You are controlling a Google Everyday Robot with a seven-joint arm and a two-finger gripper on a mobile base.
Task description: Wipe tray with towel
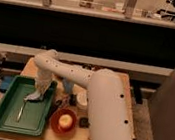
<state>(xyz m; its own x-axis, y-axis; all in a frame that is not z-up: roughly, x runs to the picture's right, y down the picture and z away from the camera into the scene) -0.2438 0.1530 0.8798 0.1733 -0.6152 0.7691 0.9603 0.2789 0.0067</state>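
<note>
A green tray lies on the left of the wooden table. A pale towel rests on the tray's upper right part. My gripper hangs down from the white arm right over the towel and seems to hold its top. A thin light utensil lies in the tray below the towel.
A red bowl with a pale round item in it stands right of the tray. A white cup, a blue container and a small dark object are nearby. A blue box sits off the table's left edge.
</note>
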